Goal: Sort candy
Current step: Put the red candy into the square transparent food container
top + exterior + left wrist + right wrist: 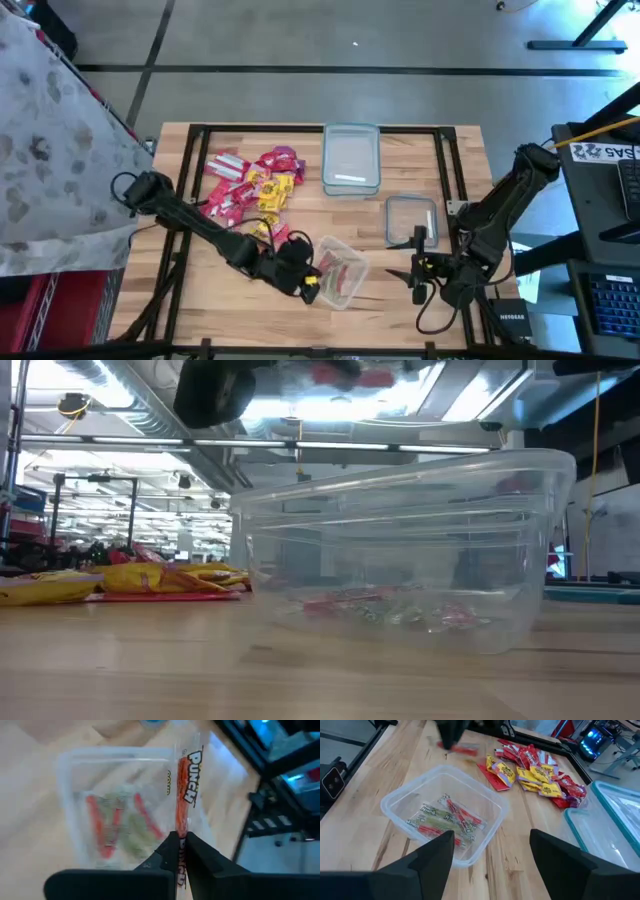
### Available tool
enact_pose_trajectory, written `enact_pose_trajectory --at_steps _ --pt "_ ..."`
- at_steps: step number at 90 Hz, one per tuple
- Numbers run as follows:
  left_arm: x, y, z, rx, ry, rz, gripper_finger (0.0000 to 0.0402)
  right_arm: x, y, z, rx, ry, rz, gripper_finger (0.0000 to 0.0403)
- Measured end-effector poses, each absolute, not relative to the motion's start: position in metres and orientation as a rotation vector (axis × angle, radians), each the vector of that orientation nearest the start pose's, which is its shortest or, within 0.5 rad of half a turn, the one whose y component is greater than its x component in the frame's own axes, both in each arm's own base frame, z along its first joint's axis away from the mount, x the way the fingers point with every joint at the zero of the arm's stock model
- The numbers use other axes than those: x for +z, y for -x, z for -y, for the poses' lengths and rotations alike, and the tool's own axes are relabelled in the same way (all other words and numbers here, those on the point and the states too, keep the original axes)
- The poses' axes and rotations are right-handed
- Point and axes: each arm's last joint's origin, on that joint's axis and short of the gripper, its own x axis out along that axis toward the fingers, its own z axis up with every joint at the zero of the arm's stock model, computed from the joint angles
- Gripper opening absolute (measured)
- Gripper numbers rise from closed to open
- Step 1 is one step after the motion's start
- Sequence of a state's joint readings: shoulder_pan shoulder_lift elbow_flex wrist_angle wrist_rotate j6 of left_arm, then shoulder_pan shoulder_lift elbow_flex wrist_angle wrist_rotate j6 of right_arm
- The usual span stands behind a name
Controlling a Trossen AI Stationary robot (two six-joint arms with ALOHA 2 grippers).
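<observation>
Pinched between the two dark fingers of the left gripper (pixel 181 851) is a long clear-wrapped candy strip (pixel 183 790) with a red core and the word PUNCH printed on it; the jaws are closed tight on its lower end. Seen from the left wrist, the strip hangs over a clear plastic tub (pixel 70 810) that already contains a few red and green strips of the same kind.

From above, the left gripper (pixel 300 272) sits at the left edge of that tub (pixel 350 252), which stands on the wooden table (pixel 230 300) toward the front, slightly right of centre. From table height, the tub (pixel 400 550) fills most of the picture, with sweets visible through its wall.

Behind and to the left of the tub lies the main candy pile (pixel 250 185): many small flat packets, mostly red, several yellow, a few magenta, spread on the wood.

Farther back, a second clear container (pixel 351 158) with a teal rim rests near the far edge. A lid (pixel 411 218) lies flat to the right of the tub.

At the table's right front, the right gripper (pixel 418 268) waits with its jaws wide apart, pointed toward the tub.
</observation>
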State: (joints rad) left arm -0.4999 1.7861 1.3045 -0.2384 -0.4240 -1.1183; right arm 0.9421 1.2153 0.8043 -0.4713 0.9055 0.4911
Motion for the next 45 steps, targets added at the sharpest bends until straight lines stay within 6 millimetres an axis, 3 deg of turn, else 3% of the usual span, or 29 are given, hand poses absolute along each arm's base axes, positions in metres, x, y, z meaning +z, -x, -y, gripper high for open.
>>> enact_pose_trajectory --at_steps 25,45 --pt "0.222 -0.365 0.177 0.256 0.808 -0.599 0.0005 0.242 -0.154 -0.174 -0.094 0.223 -0.514 0.0248" --pt "0.219 -0.372 0.157 0.343 0.808 -0.576 0.0030 0.242 -0.154 -0.174 -0.094 0.220 -0.513 0.0248"
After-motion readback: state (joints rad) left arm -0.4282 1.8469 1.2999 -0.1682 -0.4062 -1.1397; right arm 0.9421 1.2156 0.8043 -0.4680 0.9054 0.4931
